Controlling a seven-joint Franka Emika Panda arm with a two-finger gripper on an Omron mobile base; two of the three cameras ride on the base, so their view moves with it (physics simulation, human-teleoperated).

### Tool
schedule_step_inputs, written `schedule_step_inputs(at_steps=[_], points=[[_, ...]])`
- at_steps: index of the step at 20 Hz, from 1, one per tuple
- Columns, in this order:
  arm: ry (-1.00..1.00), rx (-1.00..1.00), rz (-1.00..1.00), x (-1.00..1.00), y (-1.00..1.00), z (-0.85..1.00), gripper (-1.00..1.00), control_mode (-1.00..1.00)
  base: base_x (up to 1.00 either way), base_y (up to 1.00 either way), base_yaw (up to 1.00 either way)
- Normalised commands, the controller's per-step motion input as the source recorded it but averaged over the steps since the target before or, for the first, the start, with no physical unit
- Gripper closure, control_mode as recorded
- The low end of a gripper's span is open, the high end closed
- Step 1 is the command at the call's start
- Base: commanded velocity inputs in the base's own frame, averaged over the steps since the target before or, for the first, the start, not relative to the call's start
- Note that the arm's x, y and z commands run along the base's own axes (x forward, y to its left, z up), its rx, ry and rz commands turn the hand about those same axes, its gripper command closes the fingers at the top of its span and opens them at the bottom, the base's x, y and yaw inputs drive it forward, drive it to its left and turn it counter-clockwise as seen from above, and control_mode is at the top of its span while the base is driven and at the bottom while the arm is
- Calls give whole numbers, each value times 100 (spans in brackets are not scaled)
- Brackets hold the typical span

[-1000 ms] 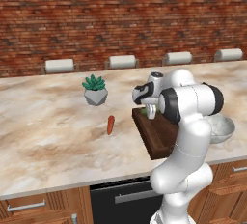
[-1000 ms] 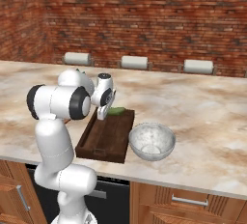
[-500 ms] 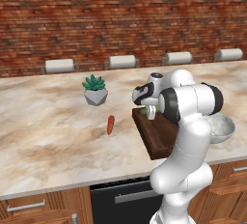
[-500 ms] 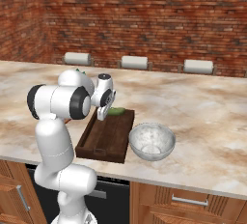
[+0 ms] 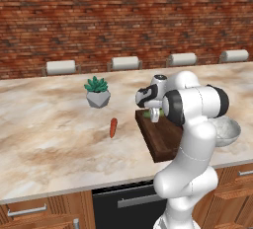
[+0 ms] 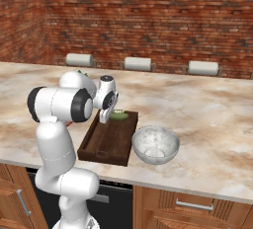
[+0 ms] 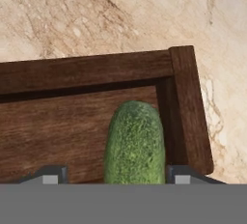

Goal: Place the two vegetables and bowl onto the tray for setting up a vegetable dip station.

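The jaws of the gripper (image 7: 114, 179) stand wide either side of the cucumber (image 7: 135, 143), which lies in the tray (image 7: 72, 68) corner. Next comes the carrot (image 5: 113, 127) on the tabletop (image 5: 49, 134), then the bowl (image 6: 155, 144).

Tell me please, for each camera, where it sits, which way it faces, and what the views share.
Left base view: behind the arm to its left, facing forward and down at the counter; white arm rises lower right; carrot left of the tray.
Right base view: behind to its right; arm lower left; bowl beside the tray.
Hand view: on the hand, looking down at the cucumber in a tray corner, between the open gripper fingertips.
Shared: tray and cucumber.
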Motion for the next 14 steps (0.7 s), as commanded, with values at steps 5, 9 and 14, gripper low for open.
schedule_step_inputs(at_steps=[5, 9, 14], points=[[0, 0, 0, 0, 0, 14, -100, -100, 0, 0, 0], [0, 0, 0, -10, -1, 38, -100, -100, 0, 0, 0], [0, 0, 0, -28, 0, 43, -100, -100, 0, 0, 0]])
